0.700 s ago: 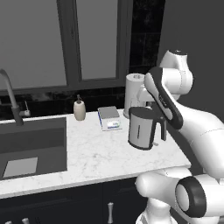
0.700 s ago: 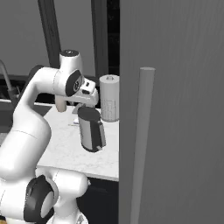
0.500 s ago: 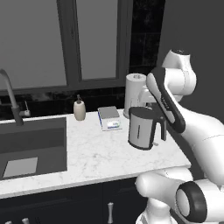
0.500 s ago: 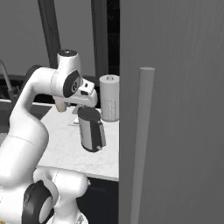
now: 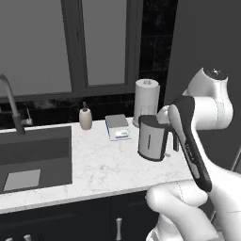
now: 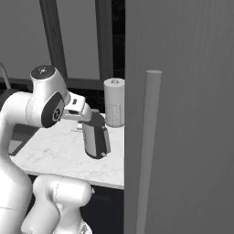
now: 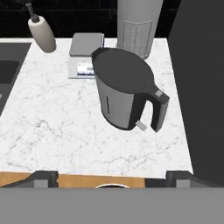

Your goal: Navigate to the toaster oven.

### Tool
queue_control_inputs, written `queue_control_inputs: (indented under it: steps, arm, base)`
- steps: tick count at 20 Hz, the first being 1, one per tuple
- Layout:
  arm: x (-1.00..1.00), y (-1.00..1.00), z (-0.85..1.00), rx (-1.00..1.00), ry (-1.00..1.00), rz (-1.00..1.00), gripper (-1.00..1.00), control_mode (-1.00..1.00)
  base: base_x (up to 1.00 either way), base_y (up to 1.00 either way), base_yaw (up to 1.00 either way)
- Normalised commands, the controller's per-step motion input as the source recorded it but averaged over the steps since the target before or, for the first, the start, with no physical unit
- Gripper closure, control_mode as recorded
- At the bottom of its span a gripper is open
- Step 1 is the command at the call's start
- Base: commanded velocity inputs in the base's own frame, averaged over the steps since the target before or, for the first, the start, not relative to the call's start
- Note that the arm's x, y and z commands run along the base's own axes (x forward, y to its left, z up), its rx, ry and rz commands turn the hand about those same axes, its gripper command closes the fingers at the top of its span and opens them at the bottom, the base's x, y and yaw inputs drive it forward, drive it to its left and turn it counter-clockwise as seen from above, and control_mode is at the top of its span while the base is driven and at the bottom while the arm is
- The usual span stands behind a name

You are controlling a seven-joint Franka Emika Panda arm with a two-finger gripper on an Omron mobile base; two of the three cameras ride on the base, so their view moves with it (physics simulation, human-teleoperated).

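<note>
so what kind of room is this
A kitchen, rendered: a marble counter with a sunk sink and faucet, an electric kettle, a paper towel roll and a soap dispenser below a window.

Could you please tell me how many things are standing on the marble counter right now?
4: the soap dispenser near the sink, the kitchen scale beside it, the paper towel roll at the back, the kettle in front. More may be hidden.

The white arm is folded high, elbow raised, forearm angled down and forward. Its gripper (image 7: 112, 177) points downward, 2 dark fingers (image 7: 43, 177) spread wide, holding nothing.
</note>
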Motion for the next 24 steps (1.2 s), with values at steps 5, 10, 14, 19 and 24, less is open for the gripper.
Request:
queue_control_inputs:
  steps: [5, 10, 14, 19, 24]
  arm:
    - [-0.36, 0.01, 0.07, -0.09, -0.23, 0.00, -1.00, -1.00]
    - [-0.11, -0.13, 0.00, -0.01, -0.27, 0.00, -1.00, -1.00]
    - [-0.08, -0.08, 0.01, 0.00, -0.12, 0.00, -1.00, 1.00]
    - [0.00, 0.00, 0.00, 0.00, 0.00, 0.00, -1.00, 1.00]
    - [0.00, 0.00, 0.00, 0.00, 0.00, 0.00, -1.00, 1.00]
  base:
    - [0.00, 0.00, 0.00]
    - [0.00, 0.00, 0.00]
    - [-0.18, 0.00, 0.00]
    - [-0.61, 0.07, 0.01]
    - [-0.34, 0.82, 0.16]
